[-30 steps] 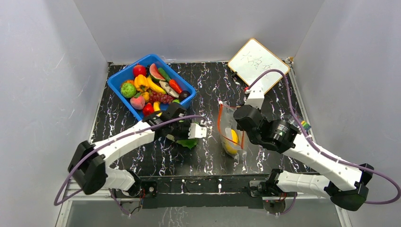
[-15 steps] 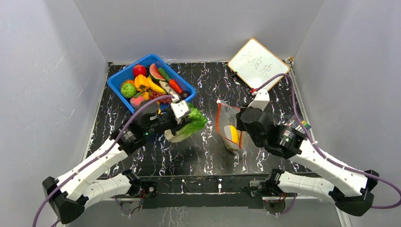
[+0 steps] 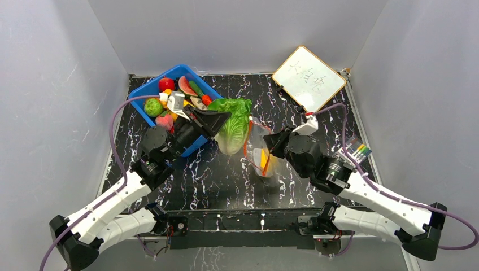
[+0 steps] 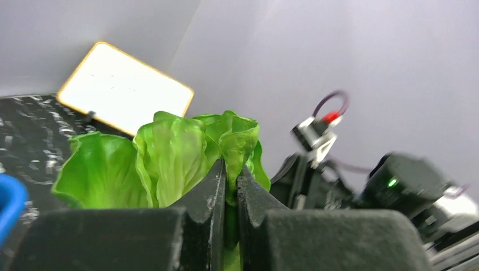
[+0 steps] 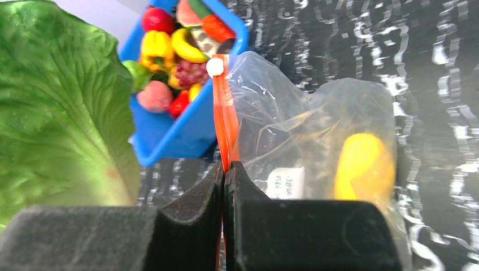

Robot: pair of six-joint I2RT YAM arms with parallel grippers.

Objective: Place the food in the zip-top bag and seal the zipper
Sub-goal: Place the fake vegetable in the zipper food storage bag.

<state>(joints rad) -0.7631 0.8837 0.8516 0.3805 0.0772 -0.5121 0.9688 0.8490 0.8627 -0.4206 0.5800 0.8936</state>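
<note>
My left gripper (image 3: 221, 117) (image 4: 231, 169) is shut on a green toy lettuce (image 3: 234, 123) (image 4: 169, 155) and holds it in the air just left of the bag. The lettuce also fills the left of the right wrist view (image 5: 56, 107). The clear zip-top bag (image 3: 261, 148) (image 5: 316, 130) stands lifted off the table with a yellow food piece (image 3: 265, 160) (image 5: 364, 166) inside. My right gripper (image 3: 275, 145) (image 5: 225, 169) is shut on the bag's red-orange zipper strip (image 5: 226, 121) (image 3: 248, 144).
A blue bin (image 3: 148, 97) (image 5: 186, 135) holding several toy fruits stands at the back left. A small whiteboard (image 3: 308, 77) (image 4: 127, 87) leans at the back right. Markers (image 3: 357, 151) lie at the right edge. Grey walls enclose the black marbled table (image 3: 226, 180).
My left arm lifted the lettuce from low over the table straight up, close to the bag mouth. My right gripper shifted left and held the bag by its zipper.
</note>
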